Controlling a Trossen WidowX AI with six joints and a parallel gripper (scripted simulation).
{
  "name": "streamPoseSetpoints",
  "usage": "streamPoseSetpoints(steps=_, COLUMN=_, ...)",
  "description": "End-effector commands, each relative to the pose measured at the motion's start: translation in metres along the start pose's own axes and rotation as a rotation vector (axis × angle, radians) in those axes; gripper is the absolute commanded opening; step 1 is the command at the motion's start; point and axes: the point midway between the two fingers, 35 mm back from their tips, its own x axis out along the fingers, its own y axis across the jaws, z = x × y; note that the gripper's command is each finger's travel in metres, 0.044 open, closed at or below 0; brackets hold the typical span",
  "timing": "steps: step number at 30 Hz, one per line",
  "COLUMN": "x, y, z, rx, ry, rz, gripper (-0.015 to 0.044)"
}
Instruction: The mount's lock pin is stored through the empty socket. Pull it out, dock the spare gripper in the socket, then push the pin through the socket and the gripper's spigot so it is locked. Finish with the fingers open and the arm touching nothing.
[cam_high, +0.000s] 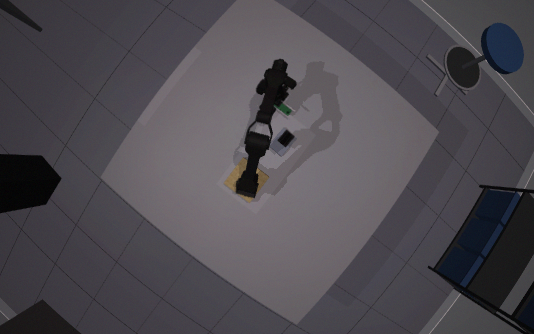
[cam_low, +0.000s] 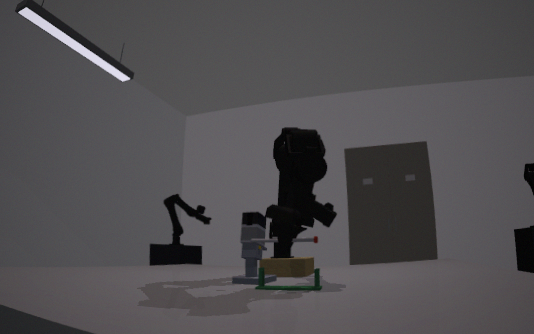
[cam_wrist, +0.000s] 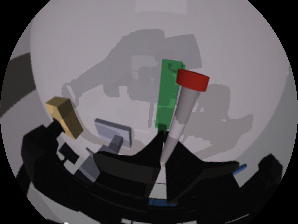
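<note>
My gripper (cam_low: 285, 239) (cam_wrist: 164, 134) is shut on the lock pin (cam_low: 303, 240) (cam_wrist: 185, 107), a thin pale rod with a red head. The pin is level, above the green cradle (cam_high: 284, 108) (cam_low: 289, 288) (cam_wrist: 168, 95), which is empty. In the exterior view its far end overlaps the grey mount (cam_high: 281, 148) (cam_low: 252, 250) (cam_wrist: 112, 132); whether they touch cannot be told. The mount stands upright on a flat base, with a black block (cam_high: 286, 137) (cam_low: 254, 219) (cam_wrist: 69, 153) at its top. I cannot tell whether that block is the spare gripper or part of the mount.
My arm's base stands on a wooden block (cam_high: 231, 181) (cam_low: 286, 267) (cam_wrist: 64, 117), just beside the mount. The cradle and mount stand close together on the pale table (cam_high: 330, 200). A blue stool (cam_high: 502, 48) and a rack of blue bins (cam_high: 482, 235) are away from the table.
</note>
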Motion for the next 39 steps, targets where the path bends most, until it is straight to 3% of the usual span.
streamPoseSetpoints(steps=1, x=-0.001, y=0.002, z=0.0, rx=-0.005, ry=-0.001, rz=-0.002, gripper=0.0)
streamPoseSetpoints(steps=39, x=-0.018, y=0.105, z=-0.01, rx=0.036, ry=-0.01, rz=0.017, gripper=0.0)
